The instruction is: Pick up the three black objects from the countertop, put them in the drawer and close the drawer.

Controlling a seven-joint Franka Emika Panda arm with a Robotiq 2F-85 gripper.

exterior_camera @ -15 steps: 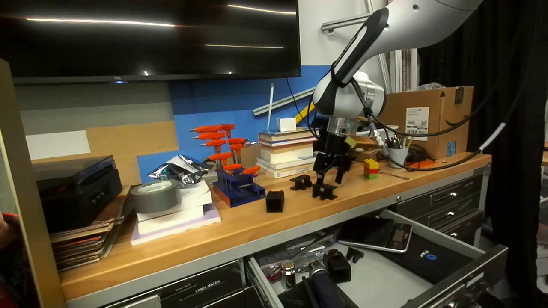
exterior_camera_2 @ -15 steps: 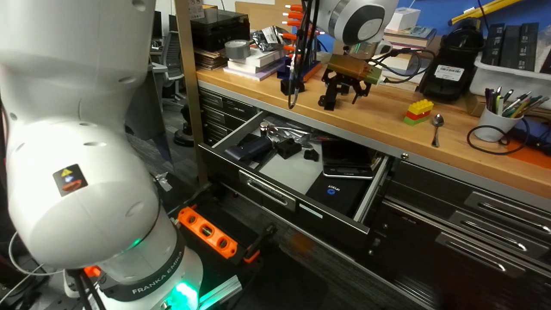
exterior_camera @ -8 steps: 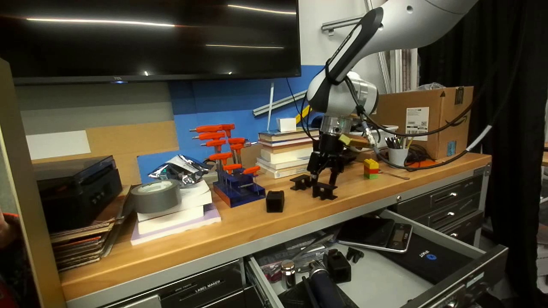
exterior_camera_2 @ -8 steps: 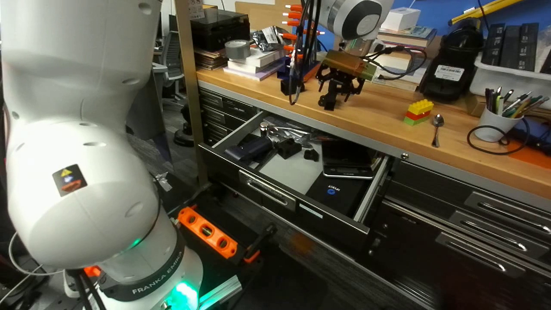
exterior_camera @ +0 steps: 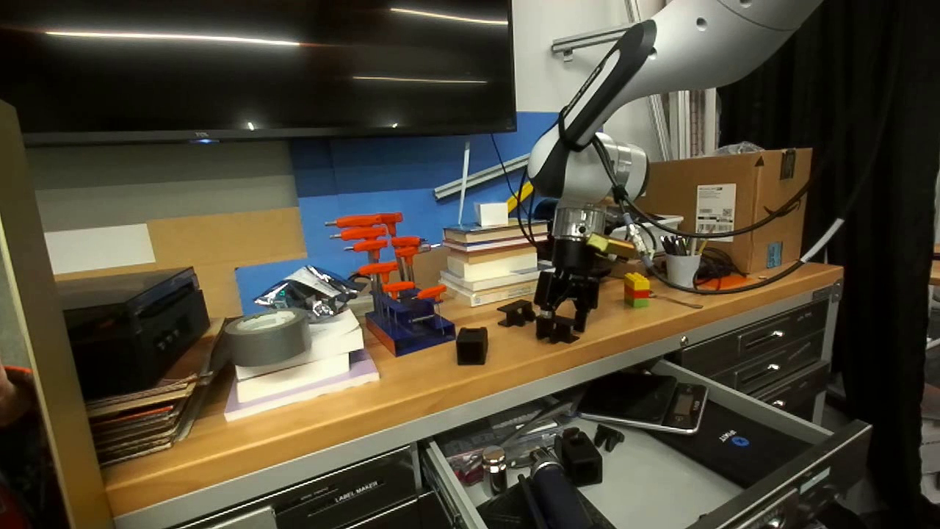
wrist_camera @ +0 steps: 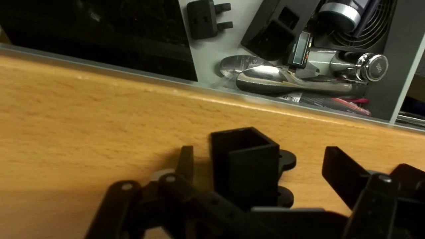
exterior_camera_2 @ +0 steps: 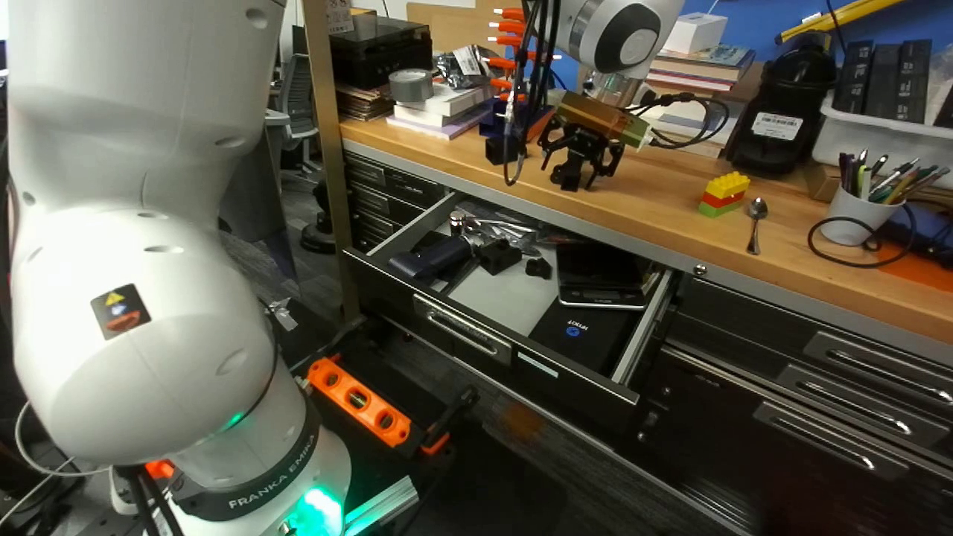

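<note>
My gripper is open in the wrist view, its fingers either side of a hollow black object with two round tabs. Gaps show between that object and both fingers. In an exterior view the same object stands on the wooden countertop, partly covered by the gripper. A similar black object sits just behind it, and a black cube-like object lies farther left. The drawer is pulled out beneath, with several things inside.
Stacked books and a blue stand of orange-handled keys are behind the gripper. A toy brick stack, a spoon and a pen cup stand to one side. Cables hang from the arm.
My gripper has shifted slightly, so its fingers now straddle the front black object. The objects on the countertop and the drawer have not moved.
</note>
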